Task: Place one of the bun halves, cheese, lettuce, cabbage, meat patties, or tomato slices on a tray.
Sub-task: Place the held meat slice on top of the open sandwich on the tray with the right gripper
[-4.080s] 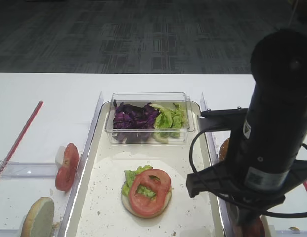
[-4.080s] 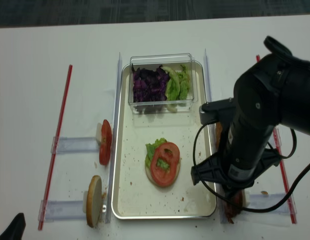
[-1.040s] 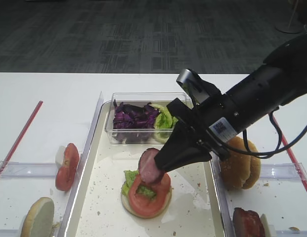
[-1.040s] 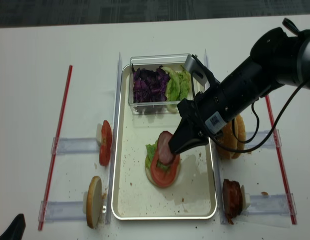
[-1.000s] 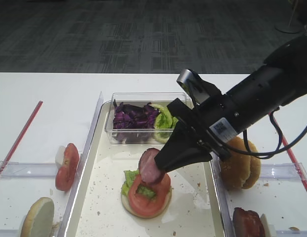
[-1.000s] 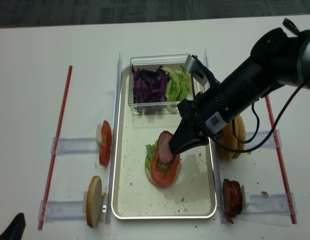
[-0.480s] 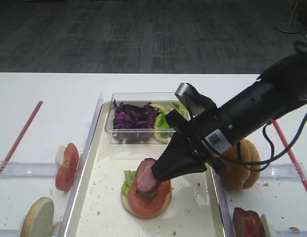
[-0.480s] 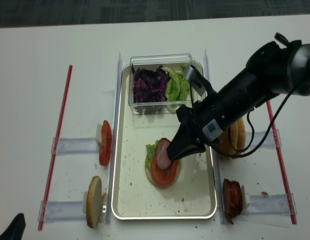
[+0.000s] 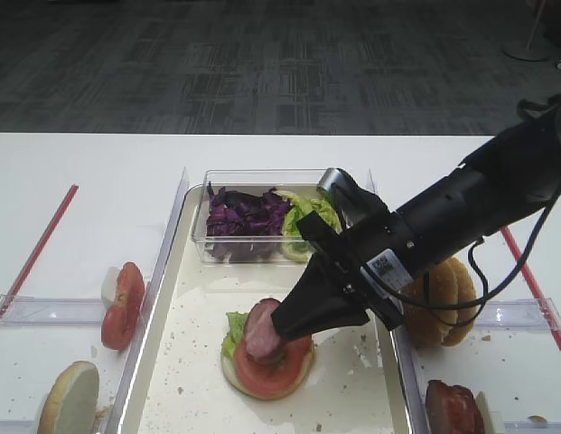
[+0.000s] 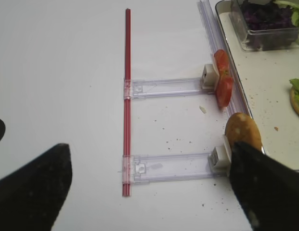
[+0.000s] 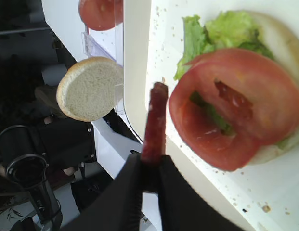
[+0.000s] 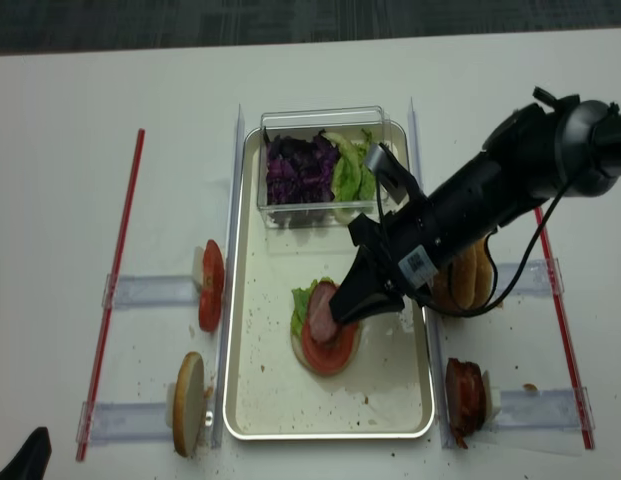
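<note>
Gripping 1 meat patty [image 11: 154,121] edge-on between closed jaws, the right gripper [image 9: 286,323] reaches in low over the tray [image 9: 348,398] from the right. The patty stands tilted at the jaw tips, its lower edge at or just above the tomato slice [image 9: 271,364] right below them; whether it touches I cannot tell. That slice lies on lettuce [image 11: 221,30] and a bun half [image 9: 228,366] in the tray. Beyond the jaws, at the tray's far end, a clear box [image 9: 262,181] holds purple cabbage [image 9: 246,217] and more lettuce. Left of the jaws, outside the tray, a 2nd tomato slice [image 9: 125,304] and another bun half [image 9: 70,398] stand on edge in clear holders. Behind the jaws on the right sit a bun [image 9: 438,298] and 1 more patty [image 9: 452,409]. The left gripper [image 10: 139,192] shows 2 dark fingers spread wide apart, holding nothing.
</note>
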`<action>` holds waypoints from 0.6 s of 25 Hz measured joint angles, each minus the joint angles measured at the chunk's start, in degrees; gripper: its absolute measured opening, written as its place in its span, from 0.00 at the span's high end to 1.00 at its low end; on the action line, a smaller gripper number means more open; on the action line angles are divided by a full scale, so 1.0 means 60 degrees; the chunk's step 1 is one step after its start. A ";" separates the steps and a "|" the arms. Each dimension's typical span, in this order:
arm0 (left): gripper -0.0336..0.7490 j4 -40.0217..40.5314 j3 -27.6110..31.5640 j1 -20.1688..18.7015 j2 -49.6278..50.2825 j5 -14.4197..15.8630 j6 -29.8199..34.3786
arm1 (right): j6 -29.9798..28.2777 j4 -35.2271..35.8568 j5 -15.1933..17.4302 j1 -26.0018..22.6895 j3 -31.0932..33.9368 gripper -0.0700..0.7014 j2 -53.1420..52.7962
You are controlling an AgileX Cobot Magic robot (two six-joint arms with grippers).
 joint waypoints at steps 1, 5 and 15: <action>0.17 0.0000 0.0000 0.0000 0.0000 0.0000 0.0000 | 0.0002 0.0022 0.0000 0.0000 0.0000 0.76 0.0044; 0.17 0.0000 0.0000 0.0000 0.0000 0.0000 0.0000 | -0.0021 0.0027 0.0000 0.0000 0.0000 0.76 0.0182; 0.17 0.0000 0.0000 0.0000 0.0000 0.0000 0.0000 | -0.0043 0.0043 -0.0007 0.0000 0.0000 0.76 0.0272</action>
